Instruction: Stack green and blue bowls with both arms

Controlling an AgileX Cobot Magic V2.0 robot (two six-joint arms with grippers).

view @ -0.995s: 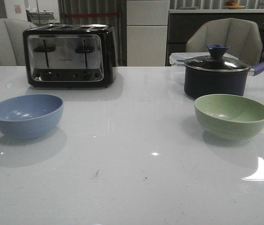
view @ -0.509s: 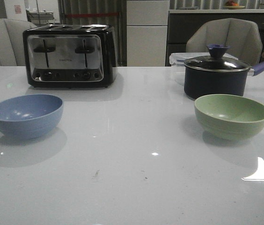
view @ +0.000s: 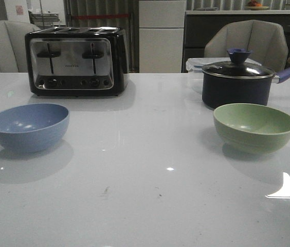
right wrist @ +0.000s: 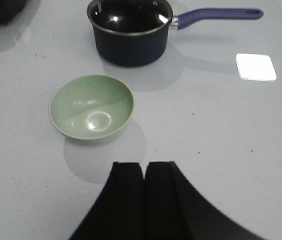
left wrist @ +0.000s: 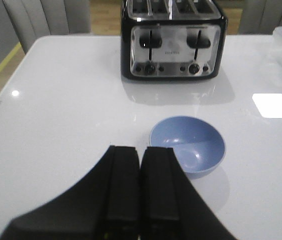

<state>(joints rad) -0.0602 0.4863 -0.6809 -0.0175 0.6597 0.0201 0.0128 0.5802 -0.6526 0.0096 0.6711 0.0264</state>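
Observation:
The blue bowl (view: 28, 126) stands upright and empty on the left of the white table; it also shows in the left wrist view (left wrist: 187, 152). The green bowl (view: 254, 126) stands upright and empty on the right, and shows in the right wrist view (right wrist: 91, 108). My left gripper (left wrist: 141, 148) is shut and empty, raised above the table short of the blue bowl. My right gripper (right wrist: 144, 164) is shut and empty, raised short of the green bowl. Neither arm shows in the front view.
A black and silver toaster (view: 76, 61) stands at the back left. A dark lidded saucepan (view: 237, 82) with a blue handle stands right behind the green bowl. A clear container (view: 196, 64) sits behind the pan. Chairs stand beyond the table.

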